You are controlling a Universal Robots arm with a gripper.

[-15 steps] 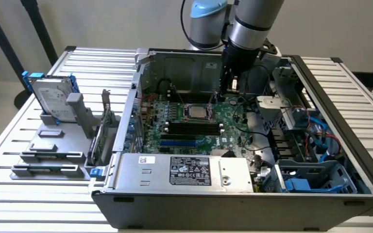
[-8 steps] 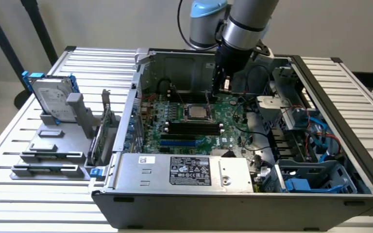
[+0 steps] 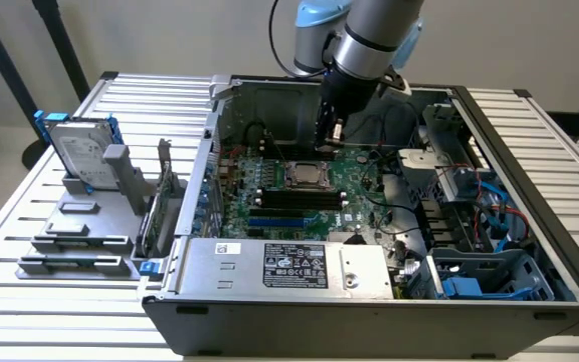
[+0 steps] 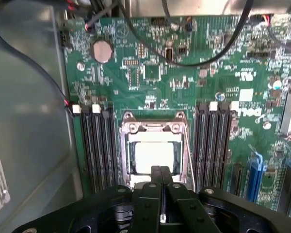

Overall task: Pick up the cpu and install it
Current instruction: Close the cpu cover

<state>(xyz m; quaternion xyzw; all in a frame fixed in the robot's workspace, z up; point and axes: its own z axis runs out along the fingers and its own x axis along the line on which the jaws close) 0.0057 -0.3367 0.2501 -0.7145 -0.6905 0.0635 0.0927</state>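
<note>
The cpu [image 4: 153,155], a small square chip with a bright silver top, lies flat inside the metal-rimmed socket frame [image 4: 127,145] on the green motherboard [image 4: 184,77]. In the exterior view the cpu [image 3: 309,174] shows in the middle of the open computer case. My gripper [image 3: 332,142] hangs a little above and behind the socket, clear of the chip. From the wrist, the gripper [image 4: 161,174] has its two black fingers pressed together with nothing between them, their tips over the near edge of the socket.
Black memory slots [image 4: 97,145] flank the socket on both sides. Cables [image 4: 199,58] loop over the board. A silver hard drive with blue rails [image 3: 81,151] stands on a grey rack at the exterior view's left. The power supply [image 3: 289,268] and drive cage [image 3: 481,275] line the case front.
</note>
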